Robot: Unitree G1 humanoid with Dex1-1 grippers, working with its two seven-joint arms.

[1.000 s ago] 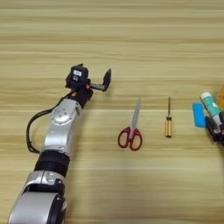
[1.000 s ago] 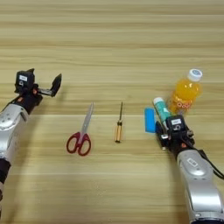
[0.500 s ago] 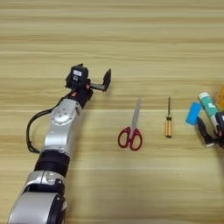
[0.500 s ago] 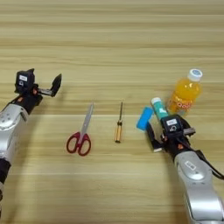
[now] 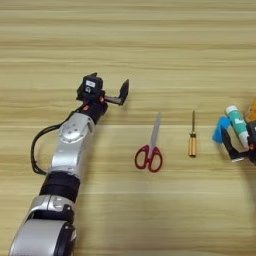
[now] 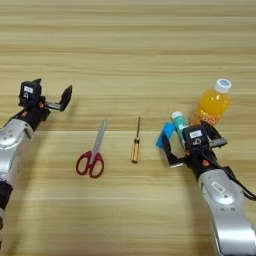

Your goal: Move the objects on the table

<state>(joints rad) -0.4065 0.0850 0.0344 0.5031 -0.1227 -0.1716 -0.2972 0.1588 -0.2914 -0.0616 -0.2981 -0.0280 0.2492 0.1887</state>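
Two head-mounted stereo eyes, looking steeply down on the table (image 5: 150,40), top filling both frames. Shared: scissors (image 5: 149,151), screwdriver (image 6: 135,143), left arm. Left eye reaches further toward table's left edge; right eye further right, taking in whole bottle (image 6: 213,104).

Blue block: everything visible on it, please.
The blue block is a small flat piece, plain bright blue with no visible markings, material unclear. It sits tilted on the table, right of the screwdriver and directly against the left side of the white tube. The right gripper is at it with fingers spread, one black finger overlapping the block's right part in view. Whether it lies flat or is tipped up by that finger cannot be told.
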